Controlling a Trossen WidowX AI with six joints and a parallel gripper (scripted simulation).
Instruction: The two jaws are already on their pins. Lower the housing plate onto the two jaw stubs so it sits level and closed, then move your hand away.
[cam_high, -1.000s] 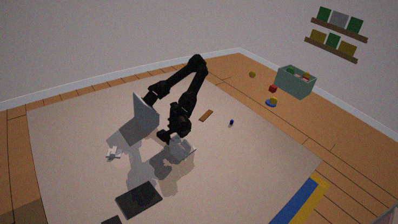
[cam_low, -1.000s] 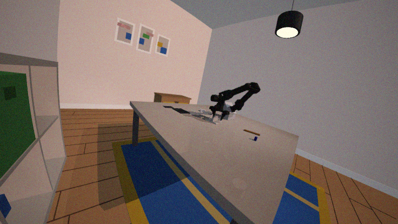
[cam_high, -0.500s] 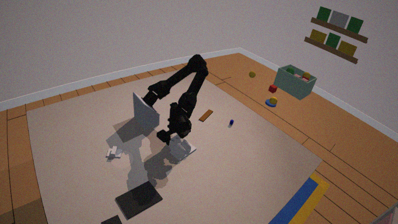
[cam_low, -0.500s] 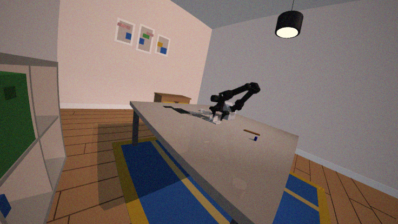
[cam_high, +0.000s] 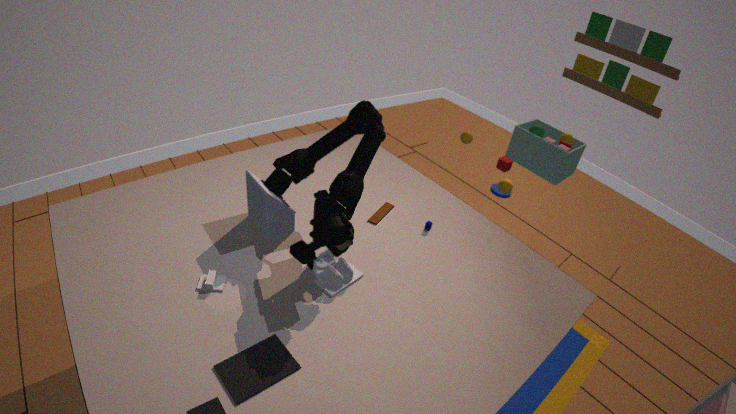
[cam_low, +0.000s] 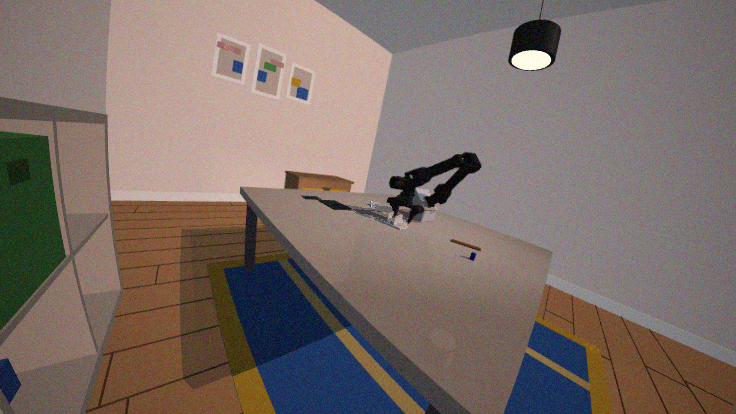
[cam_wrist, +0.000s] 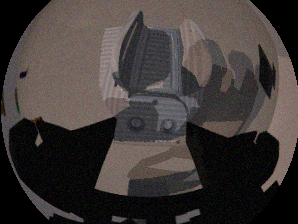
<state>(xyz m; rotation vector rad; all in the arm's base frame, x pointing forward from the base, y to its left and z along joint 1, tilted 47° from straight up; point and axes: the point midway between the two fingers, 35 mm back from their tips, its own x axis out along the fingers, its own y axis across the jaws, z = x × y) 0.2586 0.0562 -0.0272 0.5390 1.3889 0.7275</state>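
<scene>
My gripper (cam_high: 320, 255) (cam_low: 402, 218) (cam_wrist: 150, 123) is shut on the grey housing plate (cam_wrist: 151, 132), which has two round holes and lies between the black fingers in the wrist view. The left jaw (cam_wrist: 131, 57) and the right jaw (cam_wrist: 196, 52) stand just beyond the plate, on either side of a ribbed grey middle part. Under them is the pale base (cam_high: 353, 278) (cam_wrist: 108, 65), on the table. The plate's far edge overlaps the near ends of the jaws in the wrist view. The jaw stubs and pins are hidden, and whether the plate touches them or is level cannot be told.
A tall grey panel (cam_high: 267, 218) stands behind the gripper to the left. A small white part (cam_high: 209, 283) lies left, a dark pad (cam_high: 247, 373) at the front. A brown strip (cam_high: 380, 213) (cam_low: 465, 245) and a small blue piece (cam_high: 428, 225) (cam_low: 472, 256) lie right.
</scene>
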